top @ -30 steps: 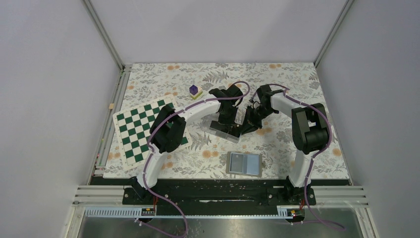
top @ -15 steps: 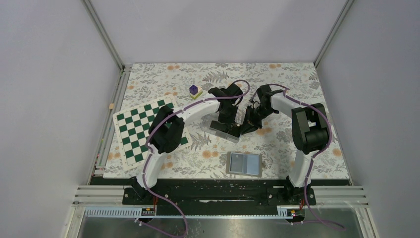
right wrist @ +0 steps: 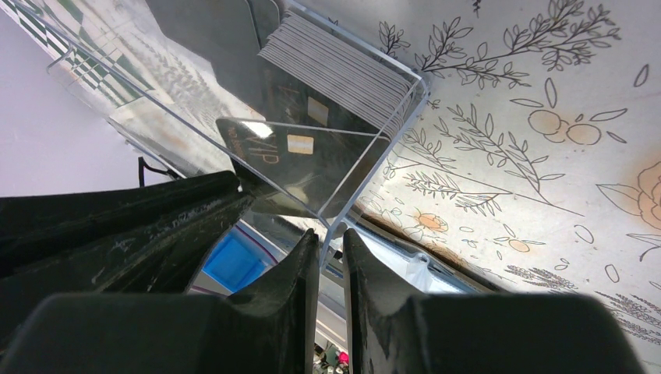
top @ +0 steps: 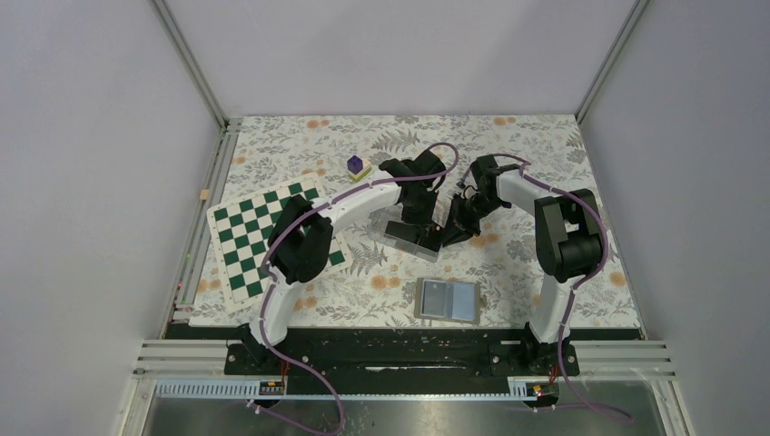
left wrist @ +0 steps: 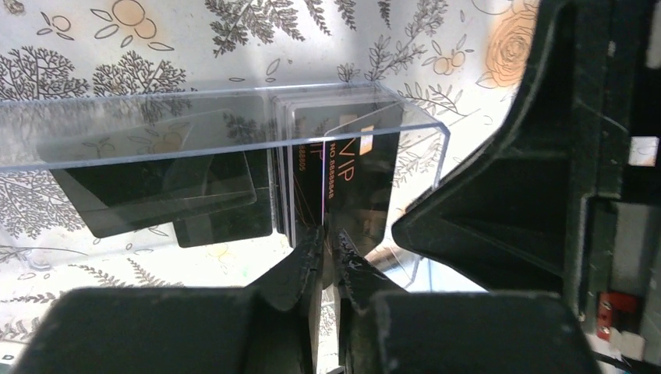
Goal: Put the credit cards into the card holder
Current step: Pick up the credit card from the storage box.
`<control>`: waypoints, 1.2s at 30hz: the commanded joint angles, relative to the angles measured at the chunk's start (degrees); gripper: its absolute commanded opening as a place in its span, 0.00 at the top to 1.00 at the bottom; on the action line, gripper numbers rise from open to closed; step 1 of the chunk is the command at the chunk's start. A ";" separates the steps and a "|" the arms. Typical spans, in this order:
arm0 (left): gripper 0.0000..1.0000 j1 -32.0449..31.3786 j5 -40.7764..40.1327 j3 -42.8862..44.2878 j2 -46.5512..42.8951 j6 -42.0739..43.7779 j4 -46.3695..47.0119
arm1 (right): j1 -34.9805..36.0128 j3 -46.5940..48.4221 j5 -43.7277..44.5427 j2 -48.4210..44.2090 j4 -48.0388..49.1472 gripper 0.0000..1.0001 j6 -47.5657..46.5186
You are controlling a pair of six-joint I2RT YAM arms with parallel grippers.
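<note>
Table [top: 545,154], floral cloth: nothing on it has moved in the last second. Only the left arm has changed: its gripper has risen slightly and is just opening. The right arm is unchanged.

Counts: 2 arms, 1 chessboard [top: 238,243], 1 card holder [top: 448,301], 1 clear box [top: 410,242], 1 purple cube [top: 354,162] on 1 yellow block [top: 360,172].

The chessboard is on the left, partly under the left arm. The cube and block sit just beyond its far corner.

The card holder lies open and flat near the front edge, between the two bases and well apart from the box. It has a grey border and two pale blue panels inside.

The box is mid-table with both grippers on it. The right gripper [right wrist: 331,236] is nearly closed and pinches the box wall at a corner.

The stack of cards [right wrist: 343,66] stands on edge at one end of the box, packed too tight to count. At least 2 more dark cards show flat through the wall in the left wrist view. I can't tell whether they are inside the box or under it.

The left gripper [left wrist: 327,238] is almost fully closed, down to a sliver. It is just opening at the edge of one black card [left wrist: 355,175] standing inside the box. That card is glossy, with orange VIP lettering, a number line and a small gold chip.
</note>
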 commanded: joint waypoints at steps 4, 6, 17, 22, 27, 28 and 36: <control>0.90 -0.80 6.99 -2.22 -6.27 -2.41 7.29 | 0.90 -2.18 5.80 3.41 -1.64 0.79 -3.03; 0.90 -0.74 8.01 -2.55 -6.20 -2.73 8.00 | 0.90 -2.18 5.81 3.42 -1.58 0.78 -3.05; 0.86 -0.65 6.61 -2.43 -1.63 -2.44 5.75 | 0.90 -2.36 5.75 3.36 -1.57 0.78 -3.11; 0.83 -0.57 5.10 -2.35 -0.52 -1.65 4.47 | 0.90 -2.36 5.70 3.42 -1.60 0.78 -3.12; 0.84 -0.27 5.54 -2.93 -0.09 -1.36 4.32 | 0.90 -2.36 5.64 3.41 -1.57 0.78 -3.09; 0.90 -0.24 5.76 -2.93 -0.08 -1.43 4.28 | 0.92 -2.36 5.65 3.38 -1.62 0.78 -3.11; 1.00 1.33 5.70 -7.11 -7.10 -3.05 8.68 | 0.91 -1.93 5.54 -1.97 -1.70 0.77 -3.69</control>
